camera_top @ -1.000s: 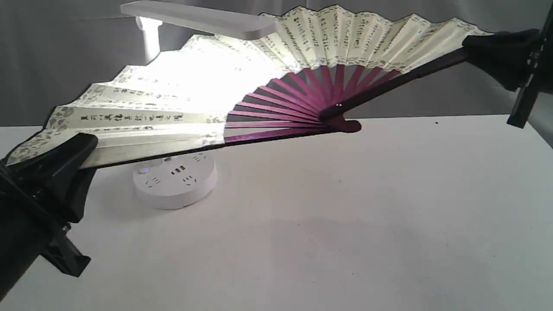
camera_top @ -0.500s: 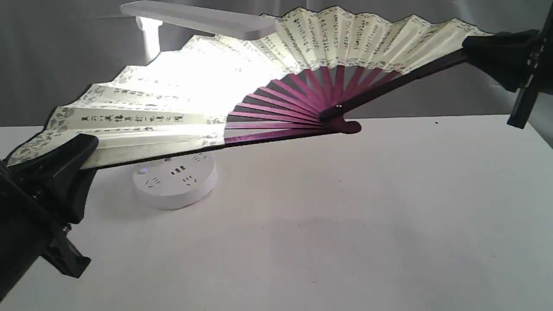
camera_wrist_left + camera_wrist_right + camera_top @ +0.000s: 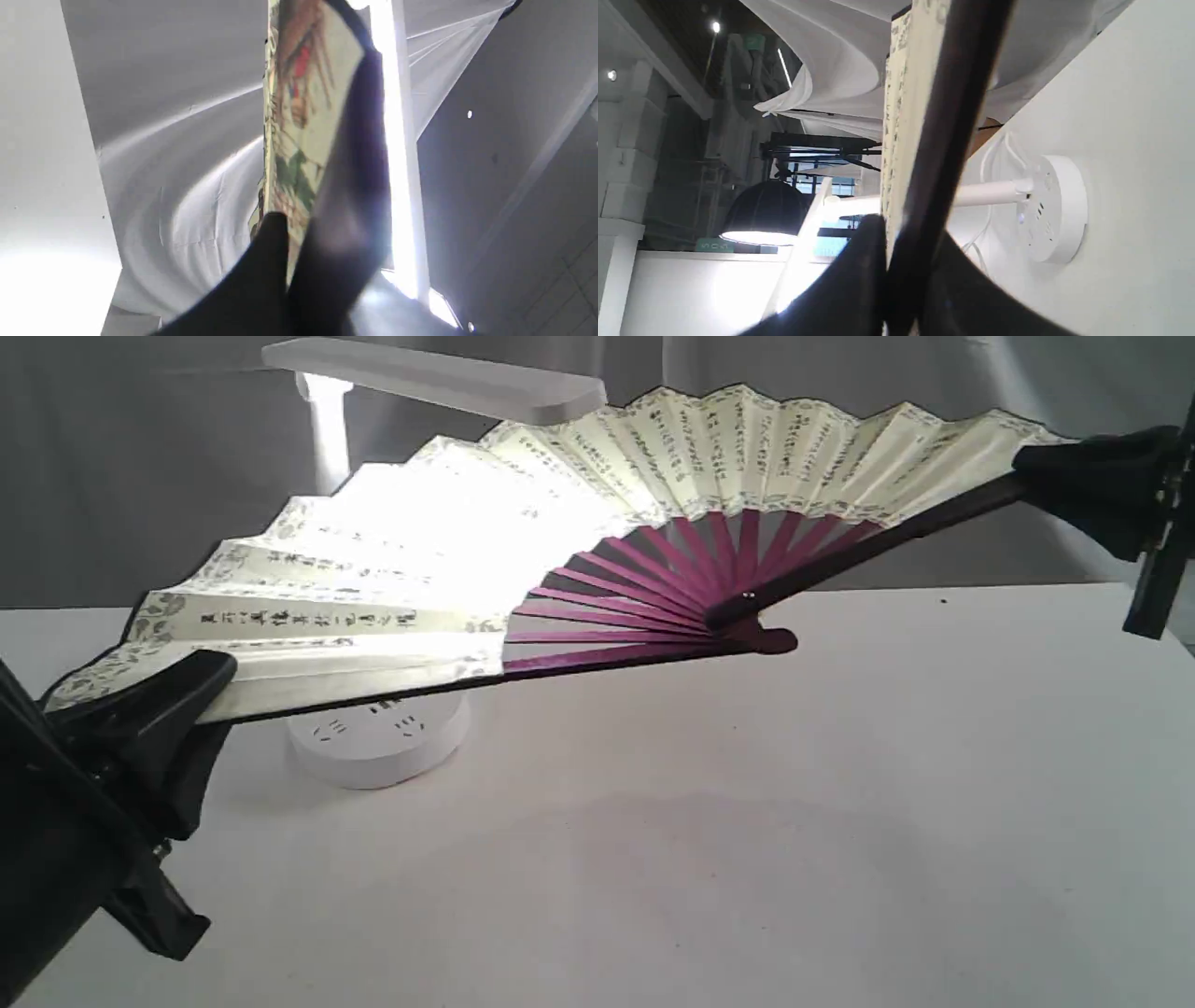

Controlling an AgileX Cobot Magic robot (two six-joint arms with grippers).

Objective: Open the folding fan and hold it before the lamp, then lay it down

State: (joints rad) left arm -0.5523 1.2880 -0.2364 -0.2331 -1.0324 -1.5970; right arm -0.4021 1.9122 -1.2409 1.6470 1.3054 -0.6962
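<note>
In the outside view, the folding fan (image 3: pixel 747 448) is spread wide in the air, in front of the lamp (image 3: pixel 429 378) and above the table (image 3: pixel 747 849). The left gripper (image 3: pixel 177 700) pinches one end and the right gripper (image 3: pixel 1055 476) pinches the other. To lay it down well, I think both arms should sink together, so the paper does not rip.

In the left wrist view, the jaws are closed tight on the fan (image 3: pixel 308 116), but they are blurry.

In the right wrist view, the same tight pinch shows. The fan (image 3: pixel 952 116) hides part of the lamp (image 3: pixel 1052 210).
</note>
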